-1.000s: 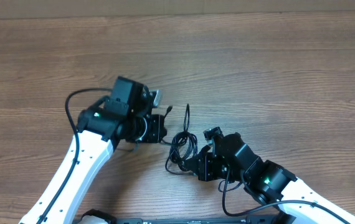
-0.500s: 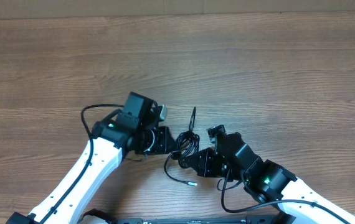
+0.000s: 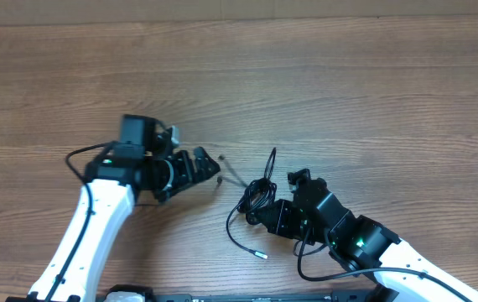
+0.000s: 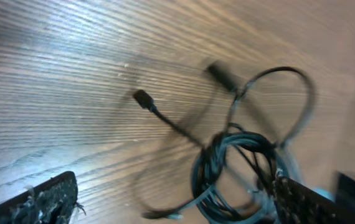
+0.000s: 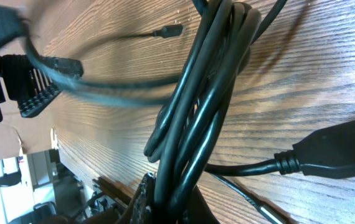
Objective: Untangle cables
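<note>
Between the two claws, a small tangle of thin black cables (image 3: 256, 197) hangs above a brown wood-grain bench (image 3: 348, 84). The right claw (image 3: 262, 215) is pressed together, pinching the bundle where several smooth, rubbery strands run side by side in a tight coil. The left claw (image 3: 208, 165) is spread wide and holds nothing; its ribbed black fingers (image 4: 48, 200) stand far apart, with the coil just ahead of them. One loose strand curves from the coil toward the left claw and ends in a small black plug (image 4: 142, 98) sticking out above the wood. Another thin strand trails beside the right claw and ends in a silver tip (image 3: 261, 252). A thicker moulded plug (image 5: 345, 152) lies next to the right claw's grip.
</note>
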`<action>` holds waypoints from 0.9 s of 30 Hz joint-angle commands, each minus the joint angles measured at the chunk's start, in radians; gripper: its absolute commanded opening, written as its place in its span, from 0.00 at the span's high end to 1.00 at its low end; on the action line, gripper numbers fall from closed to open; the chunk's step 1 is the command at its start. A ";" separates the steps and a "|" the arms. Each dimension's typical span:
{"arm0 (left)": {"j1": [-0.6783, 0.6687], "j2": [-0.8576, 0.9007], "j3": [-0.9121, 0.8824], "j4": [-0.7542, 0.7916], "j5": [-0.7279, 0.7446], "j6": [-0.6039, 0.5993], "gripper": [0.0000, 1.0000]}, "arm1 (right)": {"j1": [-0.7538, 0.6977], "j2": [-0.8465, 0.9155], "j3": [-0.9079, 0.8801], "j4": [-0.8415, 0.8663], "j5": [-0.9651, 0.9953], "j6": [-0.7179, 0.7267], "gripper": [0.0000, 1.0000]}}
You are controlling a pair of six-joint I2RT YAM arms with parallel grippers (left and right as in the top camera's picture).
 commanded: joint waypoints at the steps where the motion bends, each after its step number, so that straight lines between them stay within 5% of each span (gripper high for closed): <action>1: 0.083 0.004 0.034 -0.039 0.255 0.186 0.00 | -0.005 -0.002 0.002 0.006 0.027 0.022 0.96; 9: 0.149 -0.065 0.039 -0.195 0.248 0.365 0.00 | -0.005 -0.002 0.002 0.006 0.031 0.018 0.96; 16: 0.148 -0.281 0.039 -0.300 0.032 0.357 0.02 | -0.005 -0.002 0.002 0.001 0.031 0.018 0.96; 27: 0.148 -0.709 0.038 -0.400 -0.029 0.248 0.00 | -0.005 -0.002 0.002 0.010 0.030 0.019 0.96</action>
